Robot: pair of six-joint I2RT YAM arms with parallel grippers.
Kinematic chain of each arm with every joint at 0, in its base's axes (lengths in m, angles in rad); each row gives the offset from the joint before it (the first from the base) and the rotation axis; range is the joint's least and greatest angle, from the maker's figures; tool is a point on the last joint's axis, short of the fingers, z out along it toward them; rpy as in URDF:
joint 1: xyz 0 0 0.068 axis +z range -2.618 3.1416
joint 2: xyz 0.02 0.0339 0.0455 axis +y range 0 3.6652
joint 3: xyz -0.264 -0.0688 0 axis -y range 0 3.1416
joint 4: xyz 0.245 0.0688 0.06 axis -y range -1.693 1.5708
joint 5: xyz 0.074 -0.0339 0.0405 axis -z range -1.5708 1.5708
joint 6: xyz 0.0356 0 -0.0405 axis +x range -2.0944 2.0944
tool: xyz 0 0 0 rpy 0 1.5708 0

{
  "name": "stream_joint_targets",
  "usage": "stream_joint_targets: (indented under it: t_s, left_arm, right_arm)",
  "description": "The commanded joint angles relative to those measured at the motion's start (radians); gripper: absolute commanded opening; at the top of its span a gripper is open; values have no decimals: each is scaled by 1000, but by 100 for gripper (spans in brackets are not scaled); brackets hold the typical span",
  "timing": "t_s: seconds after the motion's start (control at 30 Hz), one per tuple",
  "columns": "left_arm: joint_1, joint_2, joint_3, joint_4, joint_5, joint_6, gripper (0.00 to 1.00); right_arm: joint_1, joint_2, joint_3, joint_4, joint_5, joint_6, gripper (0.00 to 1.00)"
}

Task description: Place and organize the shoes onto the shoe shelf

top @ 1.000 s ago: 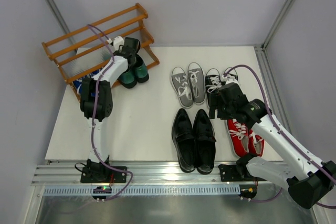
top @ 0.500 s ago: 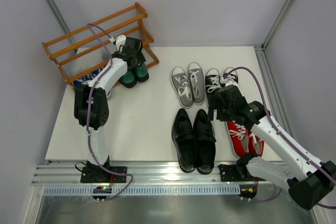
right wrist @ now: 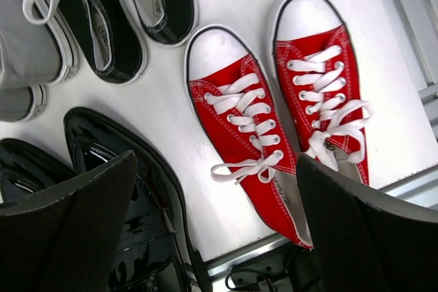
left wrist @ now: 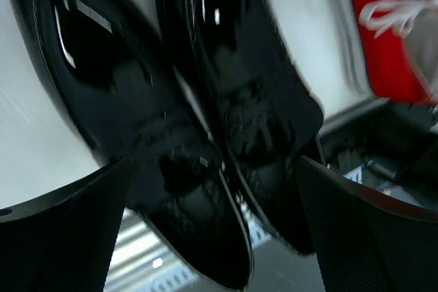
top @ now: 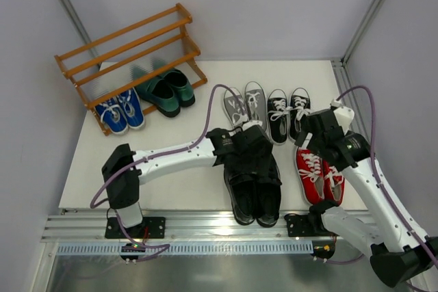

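Black loafers [top: 254, 197] on the worktop [top: 178, 189], blurred in my left wrist view, far ends hidden under my left arm [top: 171, 158] from above, my left fingers [left wrist: 61, 237] spread wide over them, my right fingers [right wrist: 68, 223] spread above red sneakers [right wrist: 236, 117], shoe shelf [top: 120, 34] well apart

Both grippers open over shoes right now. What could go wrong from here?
1. The left gripper hangs open over the black loafers, right beside the red sneakers under the open right gripper. If both descend, the arms may collide.
2. The loafers touch each other and look glossy, so the jaws might catch both or slip off.
3. The sneakers' loose white laces could snag a finger.
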Motion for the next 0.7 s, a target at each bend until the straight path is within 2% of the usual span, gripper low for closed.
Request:
stream_joint_targets:
  t_s: [0.0,0.17,0.27,0.37,0.47,0.57,0.67]
  left_arm:
    - [-21,-101,-36,-129,5,-158,99]
    - [-96,-109,-72,-137,-15,-238,97]
    - [-155,-48,-32,-158,-9,-236,96]
    - [-176,-22,34,-237,-107,-219,97]
    - [-141,-84,1,-232,-219,-219,96]
    - [-37,-143,-76,-139,-160,-198,85]
    - [-20,-103,-34,-152,-121,-155,84]
  right_arm:
    - [-43,-51,52,-33,42,27,97]
    - [-66,-44,48,-20,-30,13,97]
    - [-66,-45,37,-16,-62,13,97]
    - [-66,-65,35,25,-141,-45,97]
    - [-66,-88,31,55,-208,-97,99]
    - [-68,-96,26,58,-237,-115,100]
    - [-66,-88,29,52,-248,-120,100]
